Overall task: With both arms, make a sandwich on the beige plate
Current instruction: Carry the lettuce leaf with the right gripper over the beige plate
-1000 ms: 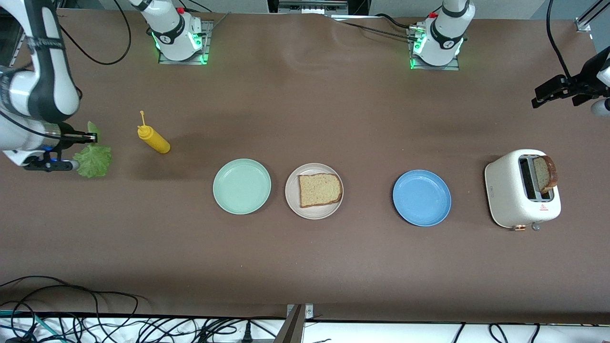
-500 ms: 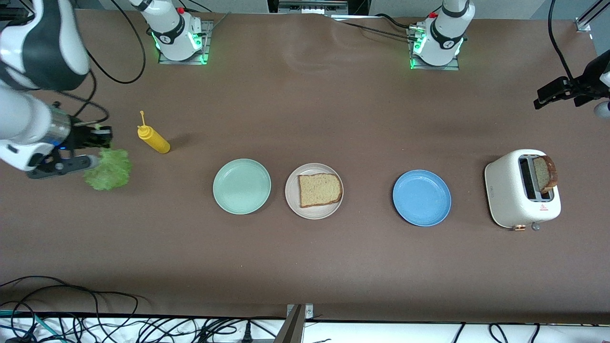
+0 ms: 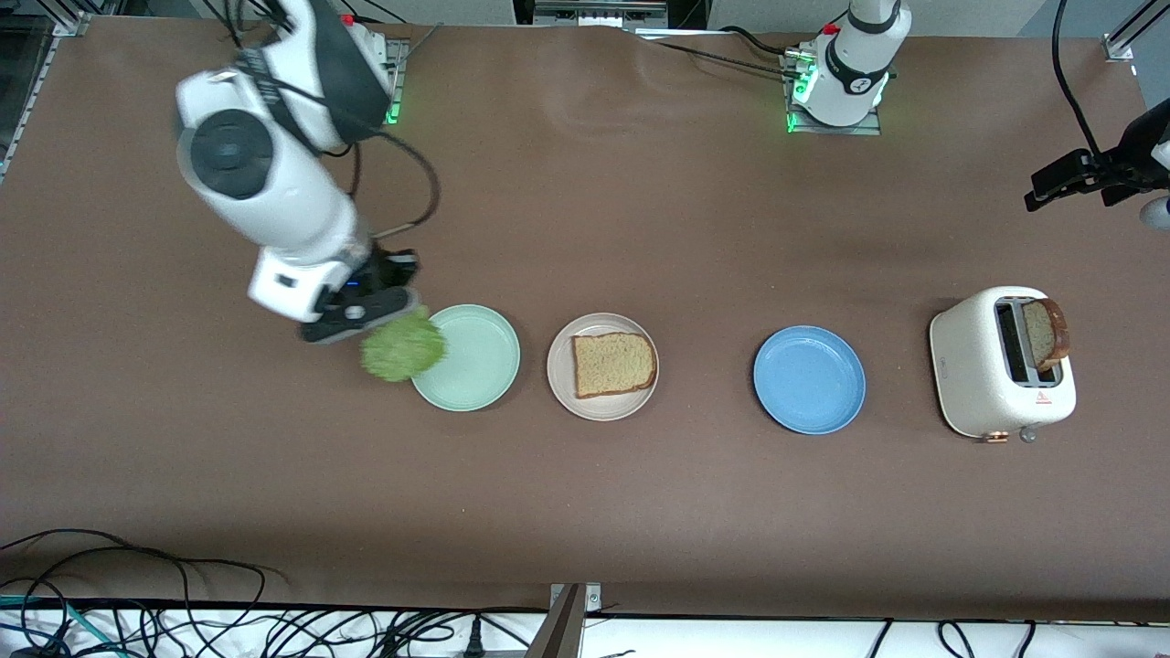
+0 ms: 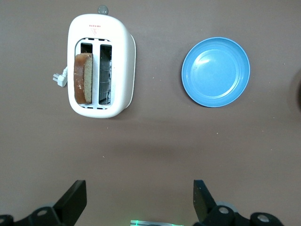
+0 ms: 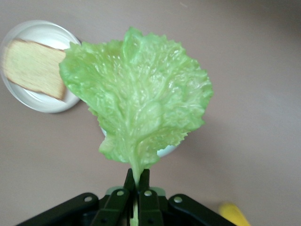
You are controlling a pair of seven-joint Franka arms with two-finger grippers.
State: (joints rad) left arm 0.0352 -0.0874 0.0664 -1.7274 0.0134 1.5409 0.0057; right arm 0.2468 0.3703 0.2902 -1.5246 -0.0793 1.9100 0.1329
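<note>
Right wrist view: ruffled green lettuce leaf (image 5: 141,103)

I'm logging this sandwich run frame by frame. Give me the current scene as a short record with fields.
right gripper: shut on the lettuce leaf, over the rim of the mint green plate
left gripper: open, empty, waiting in the air at the left arm's end of the table
beige plate: holds one bread slice
second bread slice: standing in the toaster
blue plate: nothing on it
</note>
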